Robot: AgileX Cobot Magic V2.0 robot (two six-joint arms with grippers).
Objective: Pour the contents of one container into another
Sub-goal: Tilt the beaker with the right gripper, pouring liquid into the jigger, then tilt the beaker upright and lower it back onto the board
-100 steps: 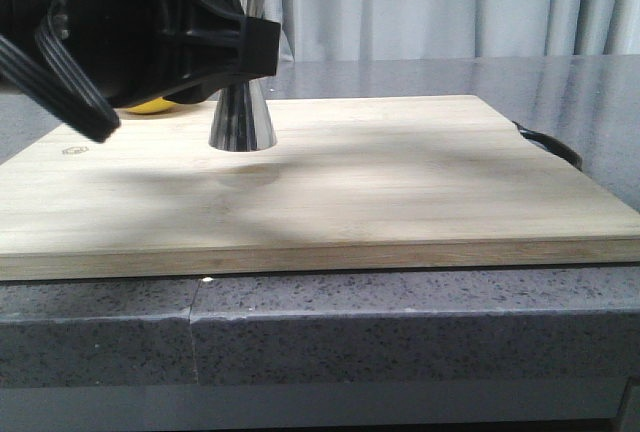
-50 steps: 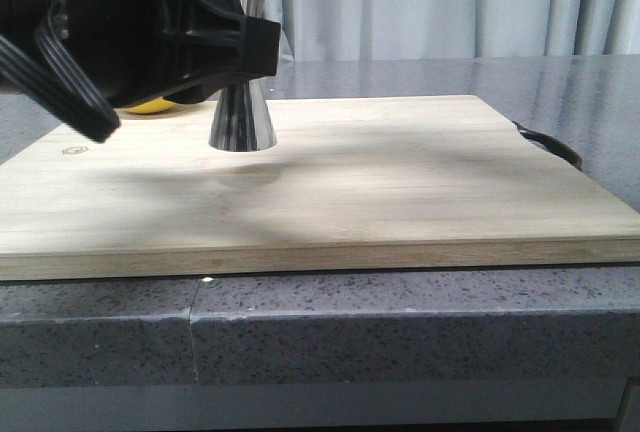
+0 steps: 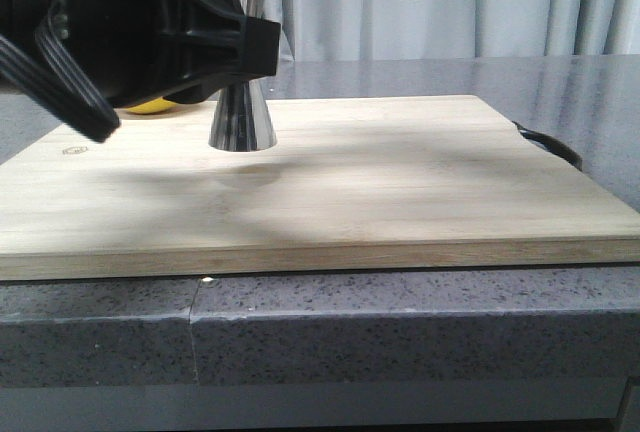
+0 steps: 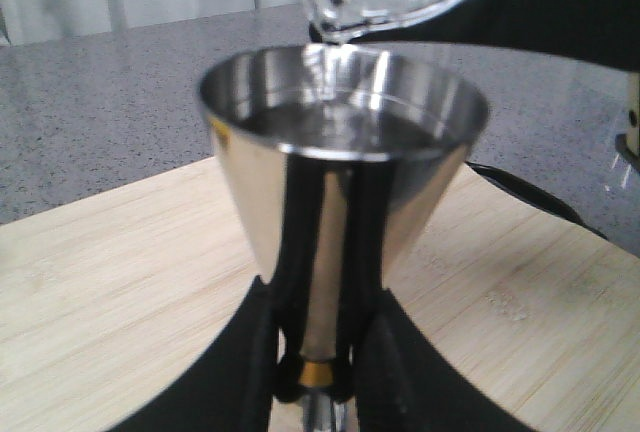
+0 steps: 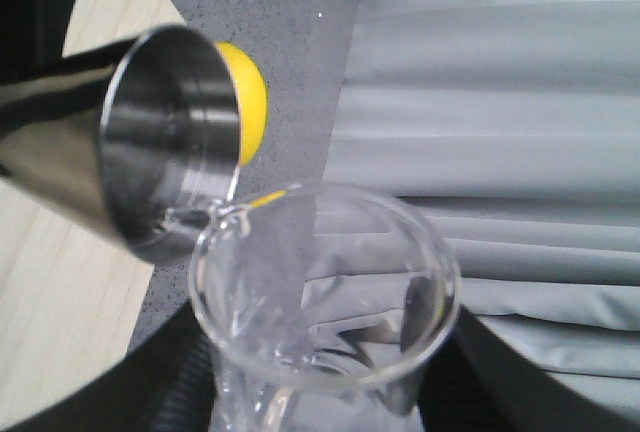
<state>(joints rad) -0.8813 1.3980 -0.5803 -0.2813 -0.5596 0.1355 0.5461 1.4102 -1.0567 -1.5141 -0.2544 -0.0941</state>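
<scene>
Over the board's far-left part, left hand [image 4: 312,392] pinching jigger [image 4: 340,182], right hand gripping tilted beaker [image 5: 320,302].

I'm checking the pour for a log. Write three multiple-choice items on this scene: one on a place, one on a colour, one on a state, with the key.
1. Where is the jigger?
A. Above the wooden board
B. On the bare stone counter
C. On a plate

2. What colour is the round fruit behind the jigger?
A. Green
B. Yellow
C. Red

3. How is the beaker held?
A. Upright on the board
B. Lying on its side on the counter
C. Tilted, its lip over the jigger's mouth

Key:
1 A, the front view shows the jigger's base a little above the board.
2 B, the right wrist view shows a yellow fruit past the jigger's rim.
3 C, both wrist views show the beaker's lip above the rim, with liquid in the jigger's cup.
</scene>
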